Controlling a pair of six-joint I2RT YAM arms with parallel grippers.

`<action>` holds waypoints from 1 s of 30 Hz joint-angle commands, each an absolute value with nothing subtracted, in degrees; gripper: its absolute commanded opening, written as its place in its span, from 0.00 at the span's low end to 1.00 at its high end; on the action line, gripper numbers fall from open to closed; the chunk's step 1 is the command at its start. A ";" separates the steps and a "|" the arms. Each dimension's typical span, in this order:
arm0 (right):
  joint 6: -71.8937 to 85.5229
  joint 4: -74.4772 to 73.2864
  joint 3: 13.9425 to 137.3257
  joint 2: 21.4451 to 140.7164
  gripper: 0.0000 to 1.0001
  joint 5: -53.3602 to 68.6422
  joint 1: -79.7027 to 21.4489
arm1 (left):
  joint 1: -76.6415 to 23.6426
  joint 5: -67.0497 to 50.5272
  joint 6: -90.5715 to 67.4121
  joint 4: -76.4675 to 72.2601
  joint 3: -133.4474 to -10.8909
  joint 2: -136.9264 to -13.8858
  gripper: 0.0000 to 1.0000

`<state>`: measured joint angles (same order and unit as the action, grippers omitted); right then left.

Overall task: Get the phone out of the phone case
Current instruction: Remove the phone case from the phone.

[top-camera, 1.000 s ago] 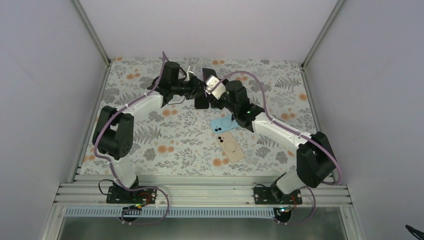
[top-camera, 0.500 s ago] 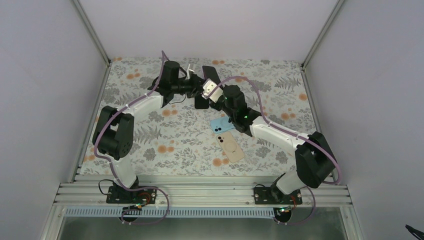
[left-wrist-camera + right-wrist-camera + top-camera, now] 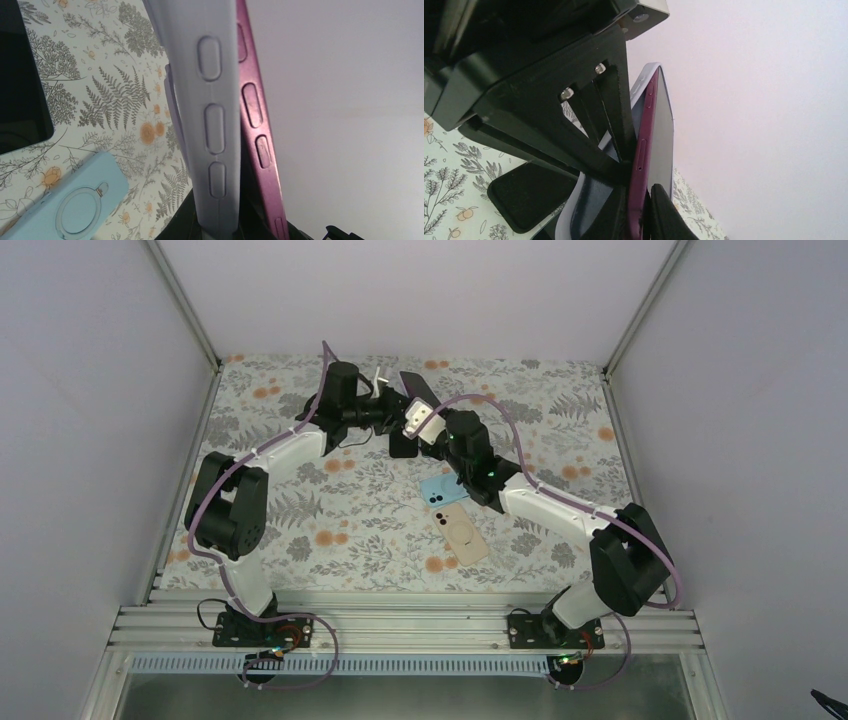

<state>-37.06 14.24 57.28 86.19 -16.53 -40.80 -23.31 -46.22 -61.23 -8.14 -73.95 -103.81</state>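
Magenta-edged rectangular phone (image 3: pixel 254 112) stands partly out of pale lilac silicone case (image 3: pixel 214 115), side buttons exposed. Left gripper (image 3: pixel 220 231) clamps the case; right gripper (image 3: pixel 638 212) pinches the phone edge.

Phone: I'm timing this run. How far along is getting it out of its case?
Done: the left end effector is shut on the case, and the right end effector is shut on the phone. In hand: the phone stands partly peeled out, with a gap showing beside the case's button bumps. Left: its far end meets the case rim, so it is not yet fully free.
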 commanded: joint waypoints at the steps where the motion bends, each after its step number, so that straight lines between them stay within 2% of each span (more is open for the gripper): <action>1: -34.83 16.51 60.35 82.95 0.04 -25.71 -36.72 | -21.56 -47.40 -58.38 -5.95 -72.51 -102.78 0.02; 30: -31.28 11.11 67.39 82.29 0.04 -22.38 -29.31 | -19.82 -35.08 -47.64 6.43 -74.04 -103.89 0.02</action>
<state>-33.15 4.62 62.98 86.08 -11.14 -35.97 -22.85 -41.19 -54.00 -0.51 -75.00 -103.79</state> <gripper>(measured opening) 0.062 0.113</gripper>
